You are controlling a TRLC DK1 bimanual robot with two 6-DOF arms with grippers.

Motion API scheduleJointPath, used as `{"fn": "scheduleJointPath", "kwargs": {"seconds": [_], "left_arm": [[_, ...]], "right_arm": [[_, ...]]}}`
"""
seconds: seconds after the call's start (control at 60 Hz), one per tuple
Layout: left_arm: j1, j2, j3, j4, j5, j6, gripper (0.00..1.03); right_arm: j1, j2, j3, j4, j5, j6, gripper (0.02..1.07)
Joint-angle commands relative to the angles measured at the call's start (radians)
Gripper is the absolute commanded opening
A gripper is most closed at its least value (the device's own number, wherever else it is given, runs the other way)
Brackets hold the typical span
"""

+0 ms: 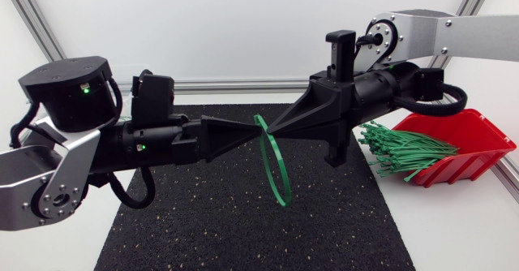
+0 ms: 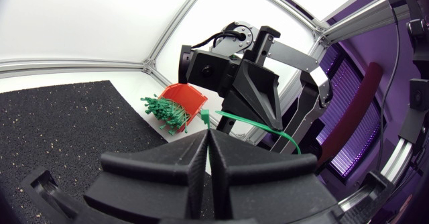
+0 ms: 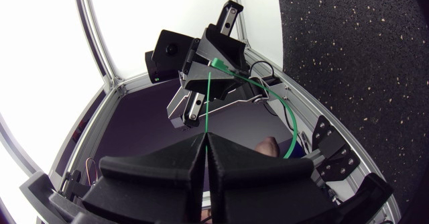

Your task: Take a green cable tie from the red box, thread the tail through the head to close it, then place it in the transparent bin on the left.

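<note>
A green cable tie (image 1: 280, 174) hangs as a loop above the black mat, pinched at its upper end between both grippers, which meet tip to tip. My left gripper (image 1: 256, 127) is shut on the tie next to its head (image 2: 204, 117). My right gripper (image 1: 269, 130) is shut on the tie's straight strand (image 3: 208, 103), which runs from its fingertips to the left gripper (image 3: 212, 63). The loop curves away beside them (image 3: 293, 127). The red box (image 1: 466, 145) with several green ties (image 1: 405, 149) stands at the right, behind the right arm. No transparent bin shows.
A black speckled mat (image 1: 203, 230) covers the middle of the white table. The red box (image 2: 186, 98) sits off the mat's right edge. An aluminium frame rail (image 1: 235, 84) runs along the back.
</note>
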Motion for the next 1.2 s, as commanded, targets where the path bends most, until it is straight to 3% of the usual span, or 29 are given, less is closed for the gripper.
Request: {"fn": "scheduleJointPath", "kwargs": {"seconds": [0.0, 1.183], "left_arm": [[-0.002, 0.010, 0.008, 0.017, 0.005, 0.005, 0.04], [-0.032, -0.029, -0.014, 0.011, 0.005, -0.004, 0.04]], "right_arm": [[0.006, 0.023, -0.025, -0.127, -0.040, -0.011, 0.08], [0.004, 0.040, -0.023, -0.116, -0.040, -0.011, 0.08]]}}
